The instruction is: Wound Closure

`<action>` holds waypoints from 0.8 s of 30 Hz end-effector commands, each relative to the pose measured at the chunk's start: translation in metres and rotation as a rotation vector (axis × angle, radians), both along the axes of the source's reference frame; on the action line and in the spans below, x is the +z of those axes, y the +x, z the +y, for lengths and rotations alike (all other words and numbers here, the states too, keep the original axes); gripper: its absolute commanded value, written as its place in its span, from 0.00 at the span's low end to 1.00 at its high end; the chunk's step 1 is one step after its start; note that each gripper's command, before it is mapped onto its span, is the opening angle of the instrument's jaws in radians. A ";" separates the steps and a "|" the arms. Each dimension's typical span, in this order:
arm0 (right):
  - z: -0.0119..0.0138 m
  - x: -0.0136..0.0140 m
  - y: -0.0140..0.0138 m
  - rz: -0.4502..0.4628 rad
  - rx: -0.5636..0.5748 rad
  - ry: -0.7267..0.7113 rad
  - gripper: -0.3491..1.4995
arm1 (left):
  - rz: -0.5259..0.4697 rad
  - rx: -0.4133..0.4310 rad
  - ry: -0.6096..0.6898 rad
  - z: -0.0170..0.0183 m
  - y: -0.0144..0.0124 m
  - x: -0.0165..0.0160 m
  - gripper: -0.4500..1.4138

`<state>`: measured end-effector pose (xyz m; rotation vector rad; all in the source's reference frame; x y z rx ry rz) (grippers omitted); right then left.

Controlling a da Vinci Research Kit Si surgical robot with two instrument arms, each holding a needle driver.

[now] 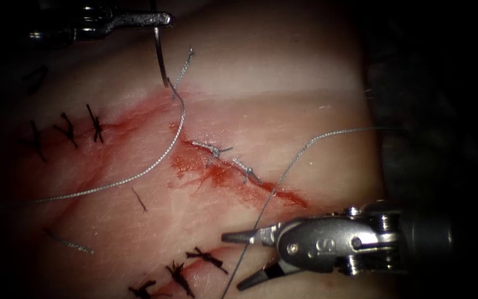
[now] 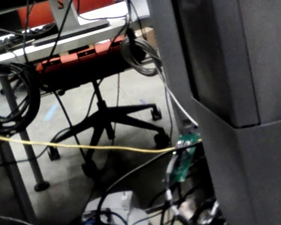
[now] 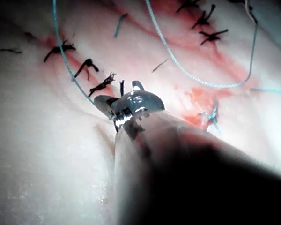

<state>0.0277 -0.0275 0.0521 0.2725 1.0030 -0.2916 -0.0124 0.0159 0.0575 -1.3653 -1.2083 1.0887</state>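
Left tool point(image 1: 164, 21): enters the endoscope view at about 11 o'clock, lying nearly level above the tissue; its jaws are closed on the needle, clamped partway along the needle.

Needle point(image 1: 160, 55): hangs from the left tool's jaws and curves down toward 6 o'clock; its lower end reaches the tissue surface just above the upper end of the cut. Whether the tip sits in the tissue cannot be told.

Right tool point(image 1: 243, 260): comes in at about 4 o'clock, tips pointing toward 9 o'clock; its jaws stand moderately apart in a V and hold nothing. The thread runs across the gap near the jaw tips; whether it touches the metal cannot be told.

Thread point(image 1: 139, 176): pale and twisted; from the needle's lower end one stretch sweeps down and out toward 8 o'clock, left of the cut. A second stretch comes from 3 o'clock, crosses the lower end of the cut and passes the right tool's jaws toward 6 o'clock. A short free end sticks up just right of the needle.

Tissue point(image 1: 283, 88): pale, with the cut point(image 1: 233, 177) running from 11 o'clock down toward 4 o'clock, red fluid point(image 1: 217, 176) along it.

Pale stitches point(image 1: 212, 148): two knots sit across the cut's middle.

Dark stitches point(image 1: 67, 128): rows at 9 o'clock and at 6 o'clock.
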 end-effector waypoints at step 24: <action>-0.0007 0.0092 0.0007 -0.288 -0.384 -0.489 0.00 | 0.000 0.001 0.001 0.0001 -0.0005 0.0004 0.00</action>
